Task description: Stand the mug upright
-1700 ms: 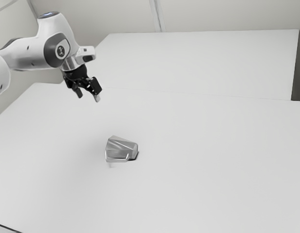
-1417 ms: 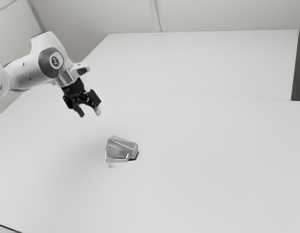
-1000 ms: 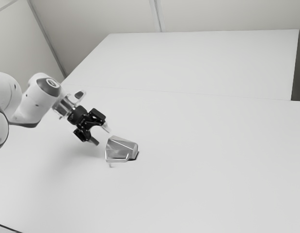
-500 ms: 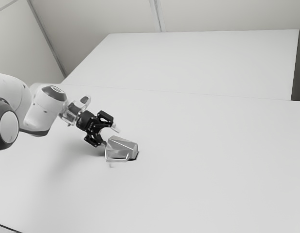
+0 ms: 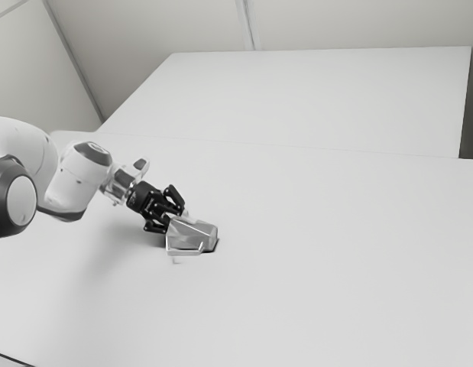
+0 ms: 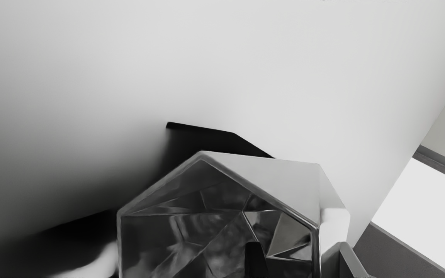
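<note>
Bare white tabletop [image 5: 320, 275] stretched away from the mug [image 5: 193, 233] toward the exterior view's right, and more of it lay on the mug's near and far sides, giving a hand open ways in from there. At the exterior view's left the way was taken: the arm [image 5: 76, 183] reached across, and the gripper [image 5: 177, 217] stood right at the mug's mouth. One finger [image 6: 255, 262] occupied part of the hollow, the other [image 6: 349, 262] ran outside, and the mug's wall [image 6: 315, 251] stood in the way between them. Some free room showed between the inner finger and that wall
</note>
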Action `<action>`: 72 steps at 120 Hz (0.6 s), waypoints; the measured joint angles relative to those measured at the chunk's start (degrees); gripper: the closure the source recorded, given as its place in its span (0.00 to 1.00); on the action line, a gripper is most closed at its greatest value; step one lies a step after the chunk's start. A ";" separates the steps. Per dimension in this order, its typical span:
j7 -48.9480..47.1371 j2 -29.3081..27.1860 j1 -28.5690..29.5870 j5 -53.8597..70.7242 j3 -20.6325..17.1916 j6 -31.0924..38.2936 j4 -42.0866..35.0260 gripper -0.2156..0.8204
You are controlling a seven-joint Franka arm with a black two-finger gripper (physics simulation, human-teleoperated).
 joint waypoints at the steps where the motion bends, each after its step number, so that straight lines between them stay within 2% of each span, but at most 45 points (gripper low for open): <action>1: -0.06 0.01 0.00 0.02 0.00 0.03 -0.01 0.77; 11: -0.60 0.04 -0.07 0.00 -0.05 0.23 -0.04 0.79; 13: -0.69 0.02 -0.06 -0.03 -0.06 0.24 -0.03 0.84; 20: -1.00 -0.04 -0.09 -0.10 -0.11 0.25 -0.05 0.88; 42: -1.78 -0.96 -0.12 -0.06 -0.50 0.04 -0.06 0.88; 52: -2.02 -1.84 -0.15 -0.01 -0.53 -0.11 -0.05 0.93; 72: -2.46 -3.41 -0.16 0.45 -0.62 -0.32 -0.05 0.96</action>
